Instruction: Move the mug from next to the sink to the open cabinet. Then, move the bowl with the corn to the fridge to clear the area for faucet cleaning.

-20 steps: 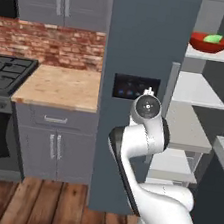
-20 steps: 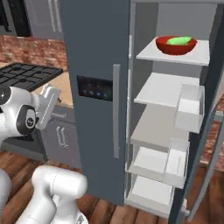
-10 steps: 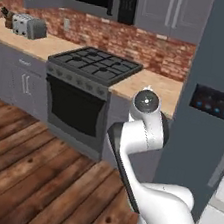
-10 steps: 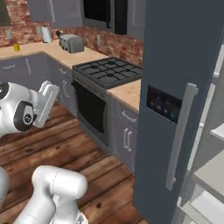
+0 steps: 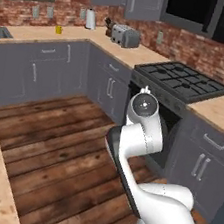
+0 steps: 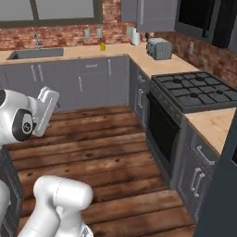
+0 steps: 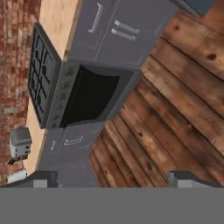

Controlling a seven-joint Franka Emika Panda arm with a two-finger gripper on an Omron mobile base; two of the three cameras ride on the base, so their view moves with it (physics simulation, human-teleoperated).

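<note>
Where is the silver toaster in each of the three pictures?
Left base view: the toaster sits on the back counter, upper middle.
Right base view: it is on the counter at upper right, past the stove.
Hand view: it is at the left edge, lower down, tipped sideways.
Shared landmark: the black stove, beside the toaster's counter.

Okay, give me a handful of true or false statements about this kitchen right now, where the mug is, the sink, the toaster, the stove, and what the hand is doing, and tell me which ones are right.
1. The yellow mug stands on the counter along the brick wall. True.
2. The hand is shut on the mug. False: its fingers stand wide apart with nothing between them, above the wood floor.
3. The toaster sits on the counter between the mug and the stove. True.
4. The mug is inside the sink. False: it stands on the counter, well apart from the sink.
5. A pot stands on the stove. False: the burners are bare.
</note>
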